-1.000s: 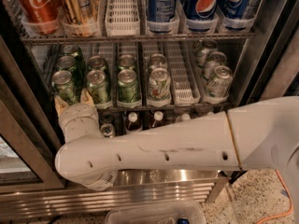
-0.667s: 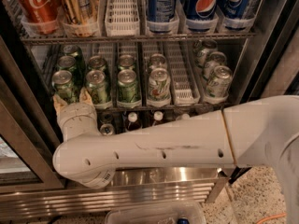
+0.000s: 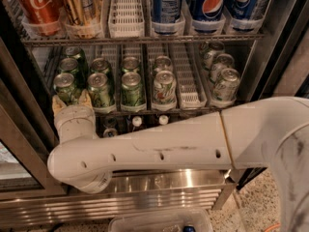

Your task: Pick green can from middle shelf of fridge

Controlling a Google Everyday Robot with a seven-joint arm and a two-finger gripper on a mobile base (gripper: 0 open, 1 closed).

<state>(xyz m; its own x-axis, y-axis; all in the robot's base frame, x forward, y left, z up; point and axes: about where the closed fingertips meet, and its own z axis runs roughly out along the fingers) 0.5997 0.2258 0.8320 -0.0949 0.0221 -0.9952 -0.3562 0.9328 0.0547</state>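
Nearest us, the white robot arm's two-finger gripper (image 3: 71, 102) points up at the dark wire middle shelf (image 3: 203, 109) of the stainless-steel fridge (image 3: 159, 190). Its tan fingers are spread and hold nothing. Just behind, between them, stands the front-left dark green soda can (image 3: 65, 86). We judge it rigid, smooth, perhaps slippery, and best gripped mid-body.

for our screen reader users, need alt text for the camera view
The robot's white arm reaches into the fridge, its claw at the front-left green can on the middle shelf. More green cans fill the lanes beside it; a red can, a gold can and blue cans stand on the upper shelf.
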